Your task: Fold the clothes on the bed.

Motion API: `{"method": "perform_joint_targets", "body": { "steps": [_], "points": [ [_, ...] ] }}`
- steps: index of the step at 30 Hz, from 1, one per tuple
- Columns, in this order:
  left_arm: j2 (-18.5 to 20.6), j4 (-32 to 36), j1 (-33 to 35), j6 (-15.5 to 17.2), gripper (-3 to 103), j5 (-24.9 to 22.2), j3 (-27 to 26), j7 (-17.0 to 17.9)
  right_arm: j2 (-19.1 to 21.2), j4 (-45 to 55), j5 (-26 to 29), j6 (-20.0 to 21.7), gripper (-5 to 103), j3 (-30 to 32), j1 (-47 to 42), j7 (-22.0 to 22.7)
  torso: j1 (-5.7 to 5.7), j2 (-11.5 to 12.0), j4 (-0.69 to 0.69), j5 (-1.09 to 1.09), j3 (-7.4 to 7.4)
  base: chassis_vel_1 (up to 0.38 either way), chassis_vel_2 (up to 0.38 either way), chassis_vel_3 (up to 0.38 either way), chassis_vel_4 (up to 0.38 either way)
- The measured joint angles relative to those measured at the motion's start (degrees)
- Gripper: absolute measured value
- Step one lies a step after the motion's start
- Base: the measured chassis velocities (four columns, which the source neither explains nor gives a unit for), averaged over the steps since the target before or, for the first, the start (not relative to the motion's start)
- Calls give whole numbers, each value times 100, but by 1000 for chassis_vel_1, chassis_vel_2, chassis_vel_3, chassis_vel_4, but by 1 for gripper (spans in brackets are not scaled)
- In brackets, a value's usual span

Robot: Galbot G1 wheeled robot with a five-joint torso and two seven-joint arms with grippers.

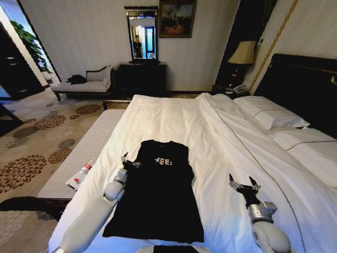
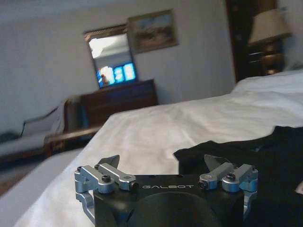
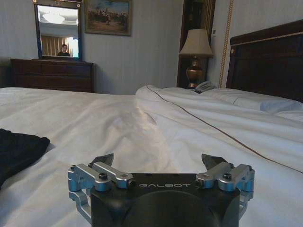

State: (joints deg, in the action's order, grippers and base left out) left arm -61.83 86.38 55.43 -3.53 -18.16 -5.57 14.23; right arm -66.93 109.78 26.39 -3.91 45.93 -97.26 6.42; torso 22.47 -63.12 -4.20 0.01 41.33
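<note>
A black short-sleeved cotton T-shirt [image 1: 158, 195] with white lettering lies flat in the lower centre of the head view, sleeves already turned in so it forms a long narrow panel, on the white duvet of the large bed [image 1: 210, 132] with its dark wooden headboard. The left gripper [image 1: 129, 162] sits at the shirt's left edge near the shoulder, fingers spread and holding nothing; in its wrist view the black cloth lies just beside the right-hand finger [image 2: 222, 172]. The right gripper [image 1: 244, 185] hovers lower right, well apart from the shirt on bare duvet, likewise released. The side folds look done, but the lengthwise fold has not been started. The next move likely calls for both grippers pinching matching corners of one end.
</note>
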Motion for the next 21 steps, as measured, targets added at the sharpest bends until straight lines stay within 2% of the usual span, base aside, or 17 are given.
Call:
{"method": "perform_joint_targets", "body": {
  "steps": [2, 7, 13, 16, 21],
  "points": [
    [-8, -43, -78, 98, 100, -123, 2, 14, 6, -10, -3, -4, 100, 0, 1, -1, 0, 0, -1, -1, 0, 0, 0, 0, 0],
    [-42, -212, -183, 236, 100, -74, 49, 23, 14, -7, -5, -4, 100, -1, 9, -1, 0, 0, 0, -1, 0, 0, 0, 0, 0],
    [-123, -561, -283, 481, 100, -242, 111, -150, -10, 13, -7, -13, 100, 57, -57, -3, 0, 0, -1, -2, 0, 0, 0, 0, 0],
    [-103, -600, -299, 690, 100, -581, 164, -315, -13, 30, -8, -14, 100, 65, -60, -4, 0, 0, -1, -2, 0, 0, 0, 0, 0],
    [-21, -451, -200, 782, 100, -852, 180, -424, -14, 61, -8, -12, 100, 61, -52, 1, 0, 0, -1, -2, 0, 0, 0, 0, 0]
  ]
}}
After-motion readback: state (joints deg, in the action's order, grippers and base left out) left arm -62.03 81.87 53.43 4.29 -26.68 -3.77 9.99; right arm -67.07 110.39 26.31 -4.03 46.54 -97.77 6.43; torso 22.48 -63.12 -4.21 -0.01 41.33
